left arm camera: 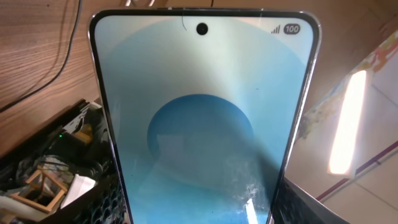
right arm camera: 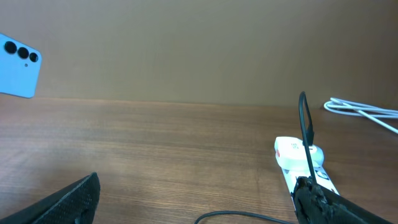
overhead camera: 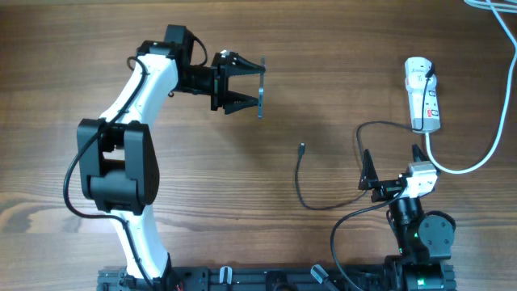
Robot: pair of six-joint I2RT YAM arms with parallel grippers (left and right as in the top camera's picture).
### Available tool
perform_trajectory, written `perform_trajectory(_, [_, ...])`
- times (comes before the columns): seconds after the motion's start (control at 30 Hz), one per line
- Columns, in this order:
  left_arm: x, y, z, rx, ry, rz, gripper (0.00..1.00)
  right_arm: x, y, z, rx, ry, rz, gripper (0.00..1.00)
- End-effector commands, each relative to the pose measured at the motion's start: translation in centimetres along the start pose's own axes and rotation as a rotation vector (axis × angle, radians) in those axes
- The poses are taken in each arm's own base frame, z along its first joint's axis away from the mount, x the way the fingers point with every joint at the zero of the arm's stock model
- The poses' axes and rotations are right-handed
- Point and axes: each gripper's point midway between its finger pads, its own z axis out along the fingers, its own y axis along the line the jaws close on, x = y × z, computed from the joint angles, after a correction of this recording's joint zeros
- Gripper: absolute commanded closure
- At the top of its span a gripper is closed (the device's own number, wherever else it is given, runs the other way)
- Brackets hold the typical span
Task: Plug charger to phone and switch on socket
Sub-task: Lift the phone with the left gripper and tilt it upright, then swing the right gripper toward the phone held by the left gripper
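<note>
**Phone held aloft on the left, charger lying loose mid-table**

Over on the left, the left gripper (overhead camera: 252, 86) has its fingers pinched on the phone (overhead camera: 262, 82) and holds it up off the table (overhead camera: 339, 48). From above the phone shows only as a thin edge. The left wrist camera sits right against its pale blue screen (left arm camera: 205, 124), with the camera hole at the top. From the right wrist the phone's blue back (right arm camera: 17, 65) hangs in the air, well apart from everything else.

Near the middle, the charger (overhead camera: 296, 179) lies slack on the wood. Its small dark connector tip (overhead camera: 302, 148) is free and touches nothing.

Further right, the right gripper (overhead camera: 393, 166) sits high over the table with its fingers spread wide and nothing between them.

At the far right lies the socket (overhead camera: 422, 93), white with red marks. A dark plug seems to sit in its far end, though that is hard to make out from here. The thick white cord (overhead camera: 485, 153) curves away beside it.
</note>
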Motion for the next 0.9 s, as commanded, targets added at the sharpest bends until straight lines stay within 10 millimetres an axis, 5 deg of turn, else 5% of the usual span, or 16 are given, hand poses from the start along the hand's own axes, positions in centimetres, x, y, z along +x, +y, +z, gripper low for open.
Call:
perform_trajectory(0.0, [1.4,-1.8,-0.7,0.054,0.02,0.019,0.34,0.0,-0.3,0.0,0.018,-0.001,0.006,0.0])
perform_trajectory(0.47, [1.4,-1.8,-0.7,0.054,0.02,0.019,0.33,-0.6,-0.3,0.0,0.016,-0.026,0.006,0.0])
perform_trajectory(0.57, [1.4,-1.8,-0.7,0.054,0.02,0.02,0.33,-1.5,1.5,-0.1,-0.093,-0.059,0.091,0.0])
perform_trajectory(0.77, [1.4,-1.8,-0.7,0.054,0.02,0.02,0.33,-0.8,10.0,-3.2,-0.61,0.177,0.648,0.0])
perform_trajectory(0.87, [1.4,-1.8,-0.7,0.054,0.02,0.02,0.33,-0.8,9.6,-3.0,-0.559,0.282,1.022,0.0])
